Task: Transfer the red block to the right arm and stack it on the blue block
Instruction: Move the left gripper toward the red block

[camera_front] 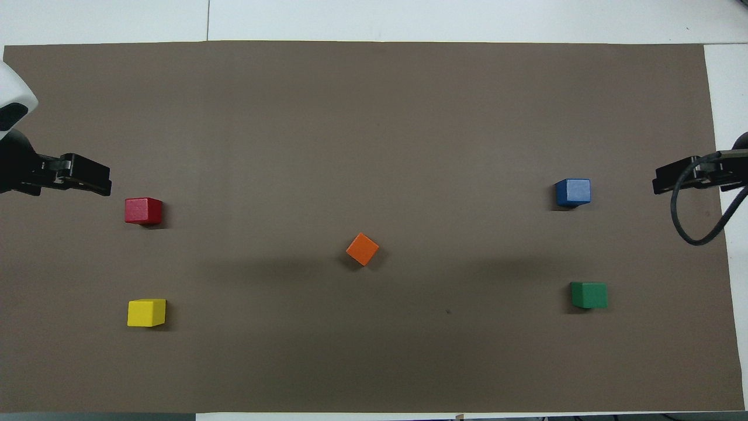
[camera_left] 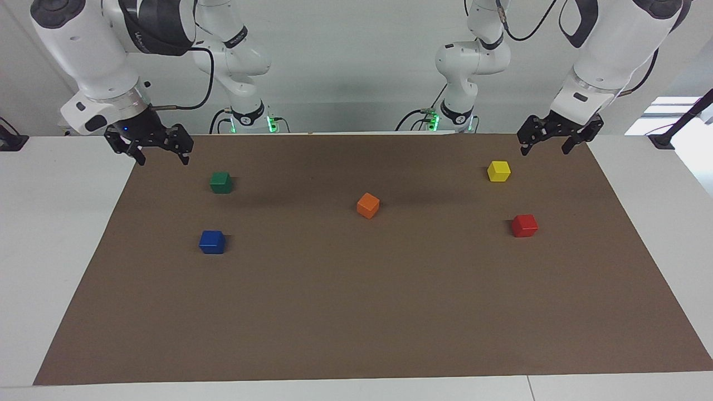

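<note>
The red block sits on the brown mat toward the left arm's end. The blue block sits on the mat toward the right arm's end. My left gripper hangs open and empty above the middle of the mat's edge at its own end, apart from the red block. My right gripper, with a blue light at its wrist, hangs open and empty above the middle of the mat's edge at its end, apart from the blue block.
A yellow block lies nearer to the robots than the red block. A green block lies nearer to the robots than the blue one. An orange block sits mid-mat, turned at an angle.
</note>
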### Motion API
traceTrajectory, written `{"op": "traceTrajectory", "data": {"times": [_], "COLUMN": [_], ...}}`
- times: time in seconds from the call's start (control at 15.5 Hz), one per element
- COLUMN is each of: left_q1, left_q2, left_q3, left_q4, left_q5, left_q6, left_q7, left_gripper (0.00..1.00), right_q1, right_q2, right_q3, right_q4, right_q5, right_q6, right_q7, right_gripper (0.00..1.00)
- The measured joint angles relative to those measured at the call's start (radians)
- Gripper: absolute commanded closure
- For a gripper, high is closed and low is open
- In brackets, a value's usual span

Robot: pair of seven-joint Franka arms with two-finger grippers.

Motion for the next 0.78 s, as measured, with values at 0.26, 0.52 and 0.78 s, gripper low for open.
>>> {"op": "traceTrajectory", "data": {"times": [0.26,0.52,0.78], "left_q1": [0.0,0.0,0.0], "left_q2": [0.0,0.004,0.02], "left_q3": [0.001,0.005,0.033], "left_q4": [-0.001,-0.025,-0.117], "left_q5": [0.0,0.0,0.0], "left_q6": [0.002,0.057,0.174], "left_q7": [0.0,0.0,0.02], "left_gripper": [0.0,0.0,0.0], "right_q1": [0.0,0.0,0.0], "right_q2": [0.0,0.0,0.0], "right_q3": [0.0,0.0,0.0], "right_q4": [0.0,0.0,0.0], "right_q5": [0.0,0.0,0.0], "right_q6": [0.0,0.0,0.0], "right_q7": [0.0,0.0,0.0], "right_gripper": [0.0,0.0,0.0]}}
